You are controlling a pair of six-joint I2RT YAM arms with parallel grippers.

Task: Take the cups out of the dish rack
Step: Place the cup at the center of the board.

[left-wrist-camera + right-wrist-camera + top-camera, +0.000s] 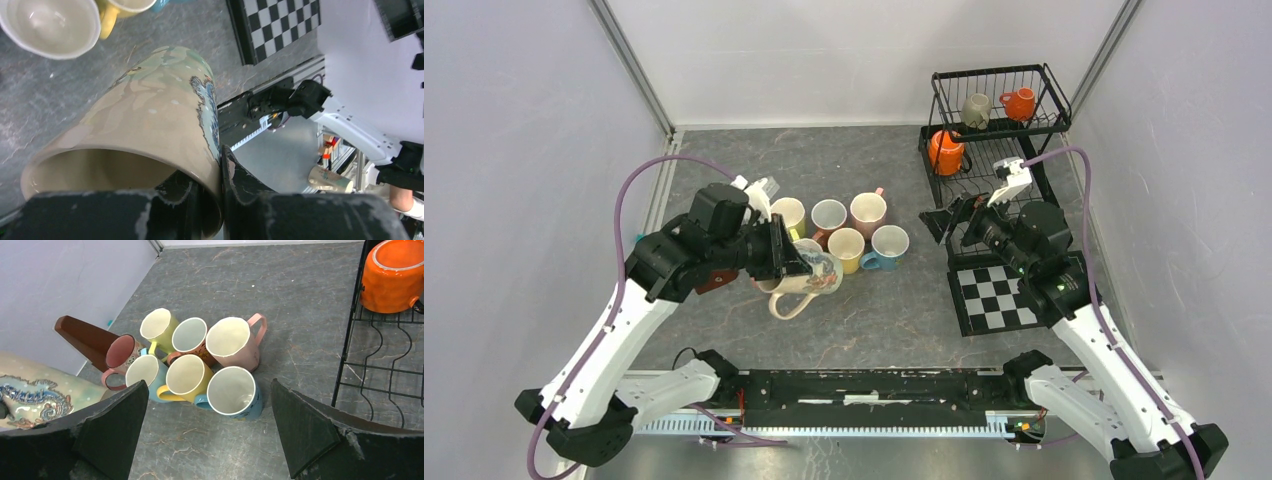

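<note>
Because the cream mug (150,115) is glazed ceramic, it is judged rigid, fairly weighty, slick, and liable to chip against its neighbours. The left gripper (220,165) is clamped on its wall at the rim, one finger inside the mouth and one outside. The mug lies tilted at centre left of the top view, just beside the cluster of unloaded mugs (849,225) on the table (904,300). So thin a pinch on glaze could let the body swing. The right gripper (956,215) is spread wide and holds nothing, just beside the dish rack (989,70) at upper right. Three cups sit there: an orange mug (945,152) on the lower tier, and a grey-olive mug (976,108) and a second orange mug (1020,102) in the upper basket. The rim wall or the handle seems the best hold on each.
</note>
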